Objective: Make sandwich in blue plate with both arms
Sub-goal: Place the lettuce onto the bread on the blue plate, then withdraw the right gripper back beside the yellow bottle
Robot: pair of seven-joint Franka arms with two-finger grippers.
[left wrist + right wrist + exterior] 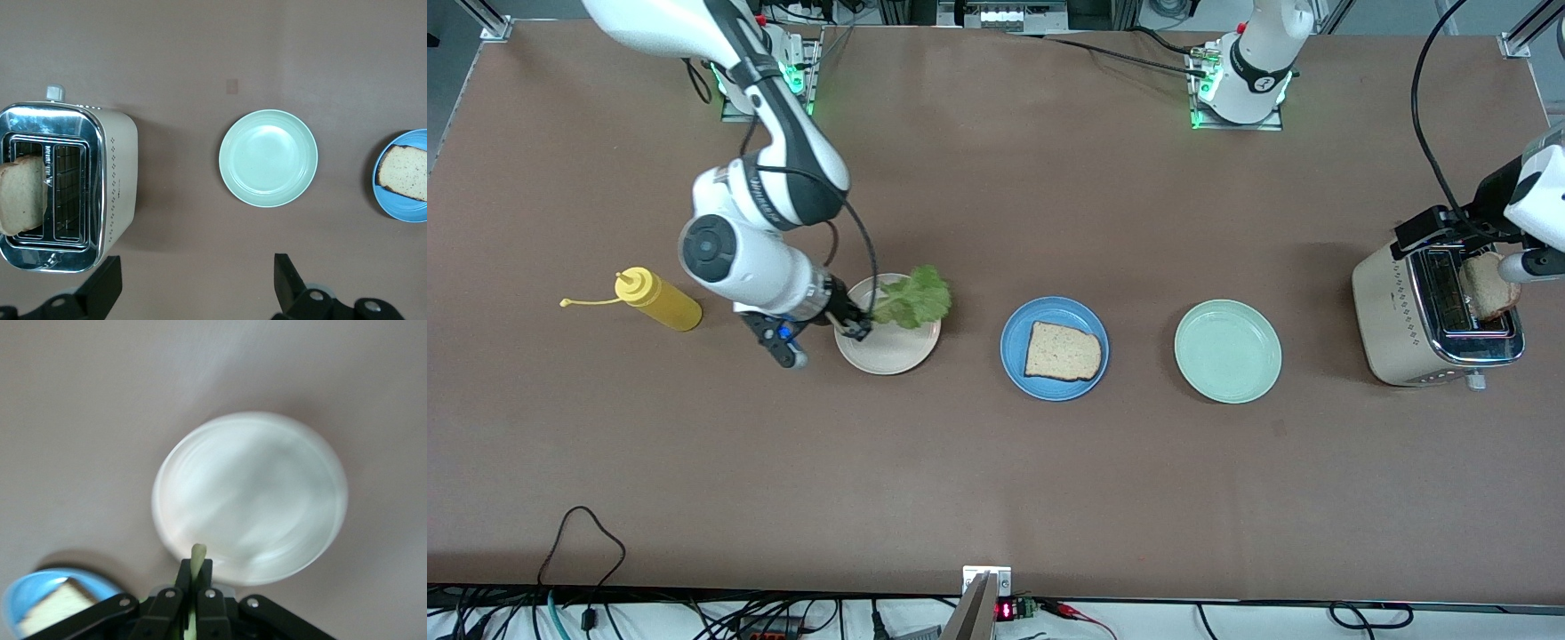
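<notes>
— Where to look for the blue plate (1014,356)?

— Centre of the front view, at mid-height, flat on the table. Carries one toast slice (1062,352), lying flat and reaching out to the rim. Shows up too in the left wrist view, cut off by the frame edge.

— And beside it?

— Toward the right arm's end, a cream plate (889,364). Toward the left arm's end, a mint-green plate (1227,351) with nothing on it. All three in one row across the middle of the front view, each apart from the next.

— Right gripper (860,327)?

— Well above the cream plate, at mid-height of the frame, toward the right arm's end. Pinched tight on the stem of the lettuce leaf (914,298). Seen plainly in the right wrist view: fingers (208,587) pressed together with the pale stem poking out between them, the cream plate under it.

— The leaf itself?

— Crinkly, green, spread over the cream plate's upper edge in the front view. Hanging clear of the plate.

— Left gripper (197,259)?

— Up over the toaster (1392,311), at the frame's edge on the left arm's end of the table. Spread wide, gripping nothing.

— Second toast slice (1488,284)?

— Standing upright in one toaster slot, sticking out above the chrome top.

— Anything else?

— A yellow squeeze bottle (660,302), lying on its side at mid-height, closer to the right arm's end than the cream plate.
</notes>
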